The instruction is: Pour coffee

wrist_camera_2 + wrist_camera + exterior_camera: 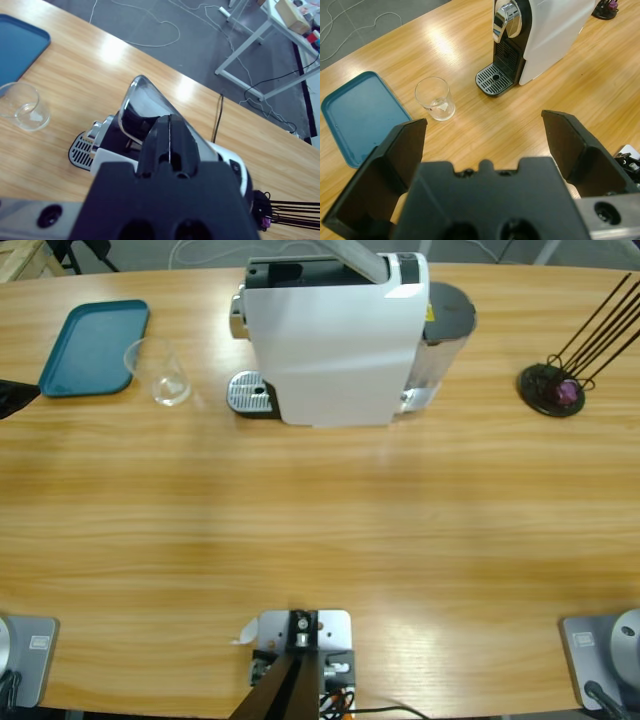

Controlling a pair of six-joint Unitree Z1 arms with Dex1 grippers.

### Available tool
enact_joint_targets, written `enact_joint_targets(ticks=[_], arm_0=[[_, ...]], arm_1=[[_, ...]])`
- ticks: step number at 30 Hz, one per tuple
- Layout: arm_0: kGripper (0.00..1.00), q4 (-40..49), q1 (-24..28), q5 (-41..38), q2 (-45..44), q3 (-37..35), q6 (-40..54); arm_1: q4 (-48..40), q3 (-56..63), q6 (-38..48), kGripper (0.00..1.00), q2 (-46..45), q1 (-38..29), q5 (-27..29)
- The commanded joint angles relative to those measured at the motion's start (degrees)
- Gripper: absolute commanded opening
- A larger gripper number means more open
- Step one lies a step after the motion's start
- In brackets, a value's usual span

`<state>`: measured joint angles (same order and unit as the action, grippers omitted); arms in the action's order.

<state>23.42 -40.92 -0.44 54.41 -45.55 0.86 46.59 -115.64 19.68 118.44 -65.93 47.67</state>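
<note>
A small clear glass (435,98) stands on the table between the teal tray (355,117) and the white coffee machine (547,35); it looks empty, and no coffee shows anywhere. In the high view the glass (166,375) sits left of the machine's drip grate (249,393). My left gripper (482,125) is open and holds nothing, a good way short of the glass; it shows as a black tip (12,397) at the left edge. My right gripper (170,125) is shut, hovering right above the machine's raised silver lever (142,97). Whether it touches the lever is hidden.
A black dish with dark reed sticks (553,390) stands at the table's far right. The teal tray (95,345) lies bare at the back left. Beyond the table's far edge, cables and a white frame (250,55) are on the floor.
</note>
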Motion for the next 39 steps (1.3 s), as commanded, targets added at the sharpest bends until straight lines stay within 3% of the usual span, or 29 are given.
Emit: enact_joint_targets(ticks=[1, 39], arm_0=[[0.982, -0.23, 0.24, -0.52, -0.85, 2.48, -0.09], [0.977, 1.42, -0.04, -0.61, -2.29, 2.66, -0.65]], arm_1=[[-0.56, 3.40, 0.63, 0.000, 8.38, -1.80, -2.23], [-3.79, 9.38, 3.67, 0.000, 11.30, -0.34, -6.92]])
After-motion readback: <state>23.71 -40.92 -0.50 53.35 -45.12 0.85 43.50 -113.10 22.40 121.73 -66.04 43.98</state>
